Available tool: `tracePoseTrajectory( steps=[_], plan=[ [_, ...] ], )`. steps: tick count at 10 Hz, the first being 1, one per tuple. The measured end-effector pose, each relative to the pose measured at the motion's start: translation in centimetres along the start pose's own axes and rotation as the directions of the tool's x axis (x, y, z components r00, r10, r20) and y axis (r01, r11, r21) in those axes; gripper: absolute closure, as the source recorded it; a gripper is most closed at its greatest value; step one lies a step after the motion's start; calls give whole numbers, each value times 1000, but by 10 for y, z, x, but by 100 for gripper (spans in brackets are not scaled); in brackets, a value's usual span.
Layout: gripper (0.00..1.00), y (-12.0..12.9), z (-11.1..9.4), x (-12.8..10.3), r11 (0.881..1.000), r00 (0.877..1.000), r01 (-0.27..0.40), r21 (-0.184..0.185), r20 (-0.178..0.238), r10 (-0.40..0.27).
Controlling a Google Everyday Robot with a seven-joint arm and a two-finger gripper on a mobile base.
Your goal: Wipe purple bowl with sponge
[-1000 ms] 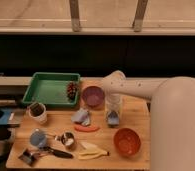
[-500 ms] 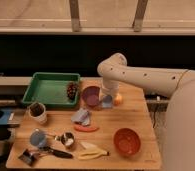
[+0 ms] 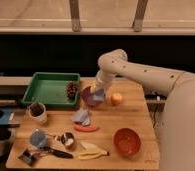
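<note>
A light wooden table (image 3: pixel 143 112) stands before a broad black wall panel (image 3: pixel 41 55) (dim there); above runs a pale window ledge (image 3: pixel 36 31) with grey upright posts (image 3: pixel 75 14). The gripper (image 3: pixel 97 90) hangs over the table's far middle.

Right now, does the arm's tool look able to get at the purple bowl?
Probably yes: the tool hangs right over the purple bowl, nothing between them; the red grapes and the apple sit off to either side.
</note>
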Motion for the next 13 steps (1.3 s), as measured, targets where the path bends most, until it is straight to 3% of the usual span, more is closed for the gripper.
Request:
tracePoseTrajectory(
  steps=[2, 3, 4, 6, 8, 10, 13],
  plan=[
    [100, -1, 1, -11, 988, 1000, -9, -151, 0, 9],
    [100, -1, 1, -14, 981, 1000, -11, -195, 5, 13],
    [100, -2, 1, -15, 978, 1000, -12, -210, 6, 13],
    [100, -2, 6, -11, 985, 1000, -18, -172, -5, 18],
    [100, -11, 27, -9, 989, 999, -35, -144, -25, 32],
    [100, -7, 47, -10, 991, 998, -31, -132, -52, 24],
    [100, -4, 52, -15, 993, 998, -20, -118, -60, 13]
  ],
)
